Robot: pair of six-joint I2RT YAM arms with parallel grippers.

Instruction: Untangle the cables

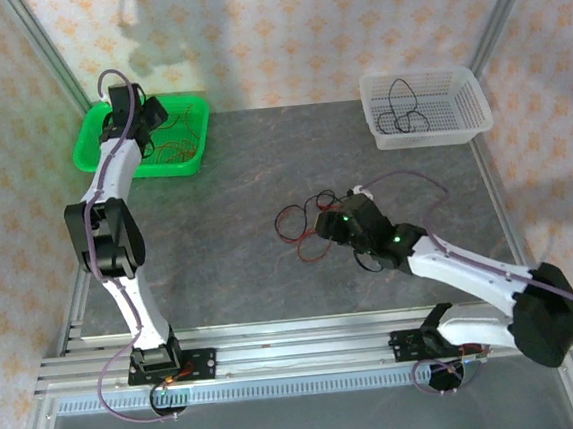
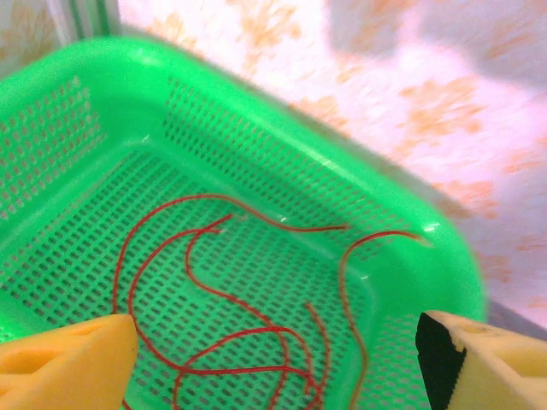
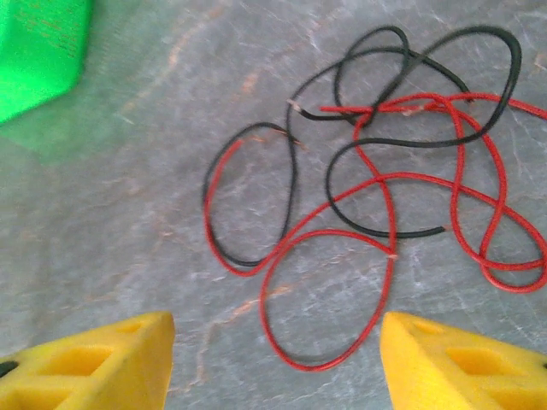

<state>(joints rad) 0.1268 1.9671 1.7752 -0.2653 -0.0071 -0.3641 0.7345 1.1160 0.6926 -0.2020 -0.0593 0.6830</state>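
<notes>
The right gripper (image 3: 273, 331) hangs with its yellow jaws spread wide and empty just above the cables (image 3: 389, 213), a loose knot of thin red and black loops lying flat on the grey, stone-patterned table (image 1: 226, 210), probably lining up on one strand. The left gripper (image 2: 275, 342), also open and empty, hovers over the green perforated basket (image 2: 256, 111). Glossy red wires (image 2: 282, 226) curl inside it, while black wires (image 1: 405, 116) sit in the white mesh basket (image 1: 478, 107), which suggests sorting by colour.

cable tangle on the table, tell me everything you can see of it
The tangle is a loose cluster of thin red and black wires, looped and crossing one another, some cut ends showing. It lies flat on the grey table, near its middle. The right arm's yellow fingers stand open over its near red loop, apparently not touching it.
</notes>
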